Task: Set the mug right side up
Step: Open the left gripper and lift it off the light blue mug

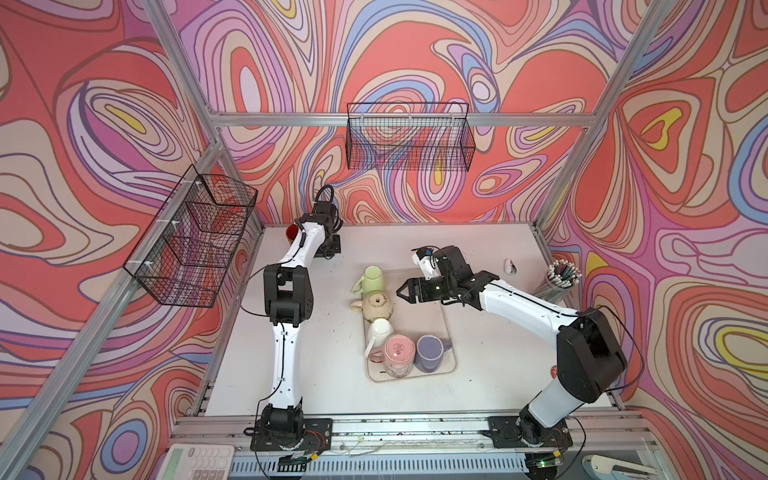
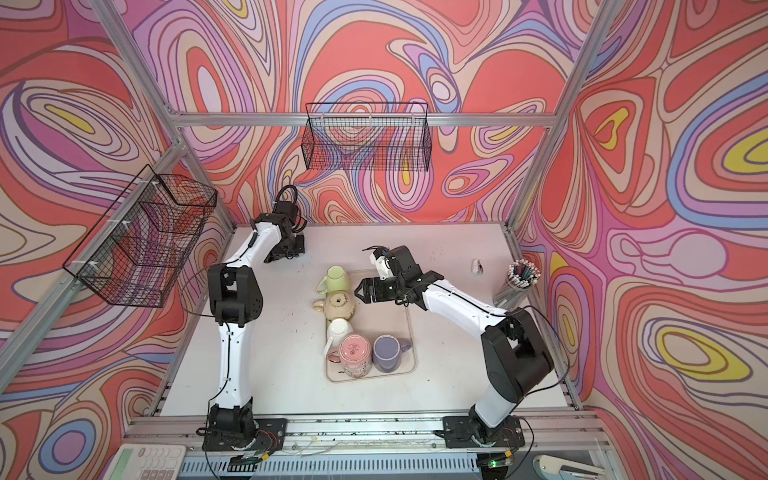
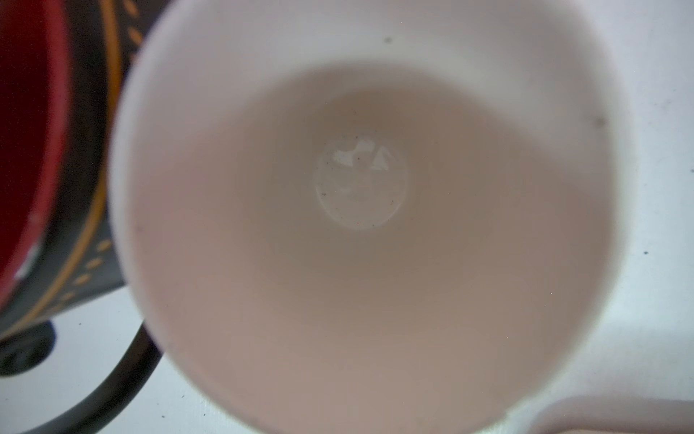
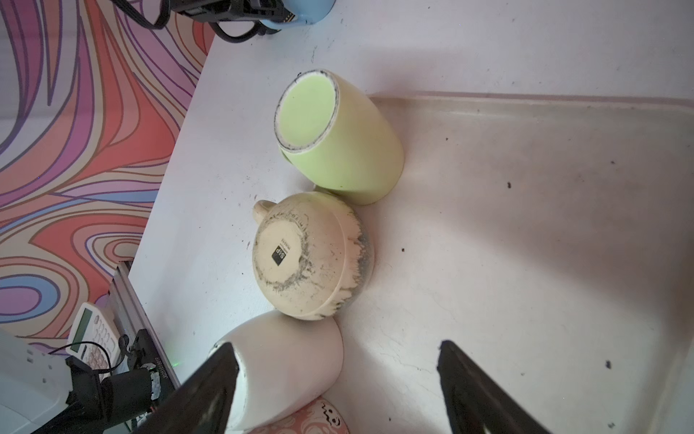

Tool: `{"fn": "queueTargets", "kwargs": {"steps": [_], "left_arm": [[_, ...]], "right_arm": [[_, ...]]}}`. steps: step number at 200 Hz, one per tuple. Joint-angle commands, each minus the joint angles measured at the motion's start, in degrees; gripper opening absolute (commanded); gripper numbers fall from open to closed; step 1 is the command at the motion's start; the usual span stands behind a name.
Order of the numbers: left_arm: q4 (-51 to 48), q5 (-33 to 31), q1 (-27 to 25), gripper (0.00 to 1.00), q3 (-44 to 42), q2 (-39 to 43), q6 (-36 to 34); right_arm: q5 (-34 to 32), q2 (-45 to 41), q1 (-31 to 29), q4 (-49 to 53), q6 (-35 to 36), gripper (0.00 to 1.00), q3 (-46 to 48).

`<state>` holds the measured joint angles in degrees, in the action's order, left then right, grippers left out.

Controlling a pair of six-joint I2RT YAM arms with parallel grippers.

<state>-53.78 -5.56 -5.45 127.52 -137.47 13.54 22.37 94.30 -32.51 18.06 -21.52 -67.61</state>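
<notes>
A clear tray holds several mugs. A green mug and a cream mug stand bottom up at its far left edge. A white mug, a bottom-up pink mug and a purple mug follow toward the front. My right gripper hovers open over the tray, just right of the cream mug, holding nothing. My left gripper is at the back left, over an upright mug with a pale inside; its jaws are hidden.
A black mug with a red inside stands beside the left gripper. A cup of pens and a small white object sit at the right edge. Wire baskets hang on the walls. A calculator lies in front.
</notes>
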Motion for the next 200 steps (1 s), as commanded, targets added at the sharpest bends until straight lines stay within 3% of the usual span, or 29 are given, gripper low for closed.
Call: {"fn": "queueTargets", "kwargs": {"steps": [1, 18, 93, 113, 170, 200], "left_arm": [[0.78, -1.16, 0.73, 0.22, 2.36, 0.09, -0.28], [0.78, -1.18, 0.71, 0.33, 2.29, 0.44, -0.19], [-0.13, -0.34, 0.63, 0.47, 2.3, 4.46, 0.74], [-0.62, 1.0, 0.58, 0.57, 1.53, 6.91, 1.44], [3.11, 3.74, -1.8, 0.8, -8.31, 19.26, 1.85], [4.65, 4.16, -4.02, 0.83, -14.72, 26.93, 2.18]], "right_arm": [[-0.08, 0.18, -0.27, 0.94, 0.63, 0.87, -0.87], [-0.94, 0.05, -0.27, 2.1, 1.23, 0.87, -1.38], [-3.21, -2.83, -0.27, 6.16, 2.92, 0.87, -1.82], [-3.63, -4.02, -0.27, 7.36, 3.06, 0.87, -1.39], [-6.33, -9.16, -0.52, 13.08, 4.79, 0.87, -0.36], [-9.94, -12.13, -1.69, 17.43, 5.15, 0.87, 0.26]]}}
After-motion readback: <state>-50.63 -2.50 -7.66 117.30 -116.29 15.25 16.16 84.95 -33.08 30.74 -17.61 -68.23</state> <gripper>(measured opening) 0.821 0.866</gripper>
